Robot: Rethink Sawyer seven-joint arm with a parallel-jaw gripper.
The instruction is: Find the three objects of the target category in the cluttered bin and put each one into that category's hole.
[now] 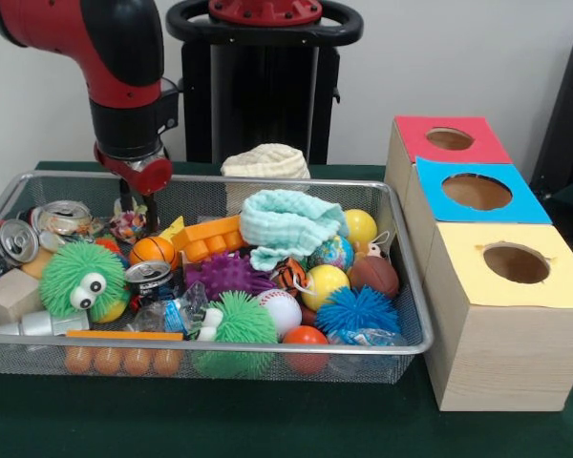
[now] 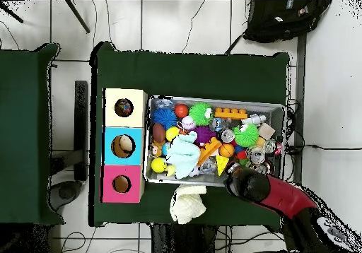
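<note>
At bin's back-left corner: gripper (image 1: 138, 205) low among crushed cans (image 1: 19, 239); fingers open.
Targets: category unclear; balls crowd the wire bin (image 1: 401, 277) toward the holes (image 1: 516, 262).
Risk: clutter snags or spills.

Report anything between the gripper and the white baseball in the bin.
Nothing covers the baseball; it lies open from above. Across the bin from the gripper, an orange mini basketball, a can and a purple spiky ball lie between.
</note>
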